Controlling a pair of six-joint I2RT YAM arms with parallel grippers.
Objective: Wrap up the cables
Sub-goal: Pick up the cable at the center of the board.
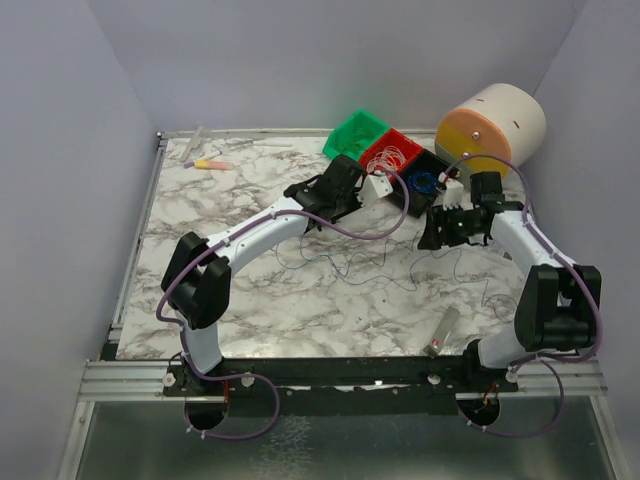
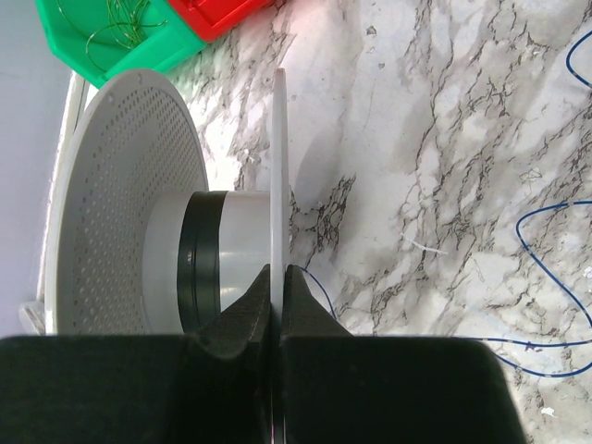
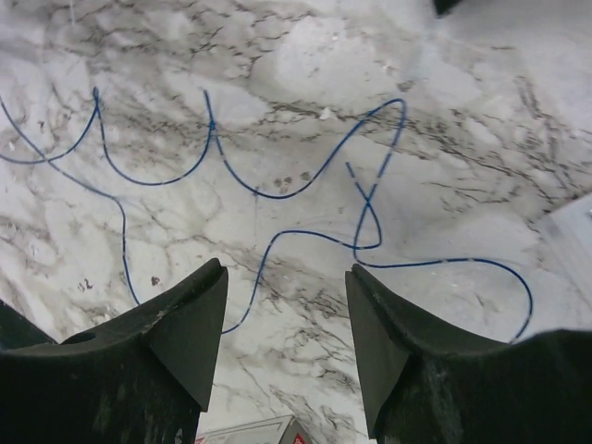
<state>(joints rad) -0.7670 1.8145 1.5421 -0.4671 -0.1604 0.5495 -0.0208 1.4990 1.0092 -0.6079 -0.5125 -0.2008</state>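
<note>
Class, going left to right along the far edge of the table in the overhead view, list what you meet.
small pink-and-yellow object → green bin → red bin → black bin → beige and orange drum

White arms, purple hoses, black end effectors

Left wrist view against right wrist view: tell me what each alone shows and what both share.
Only left wrist: the left gripper shut on the flange of a white spool, plus the green bin and red bin. Only right wrist: the right gripper, jaws open. Both: thin cable looping over the marble table.
</note>
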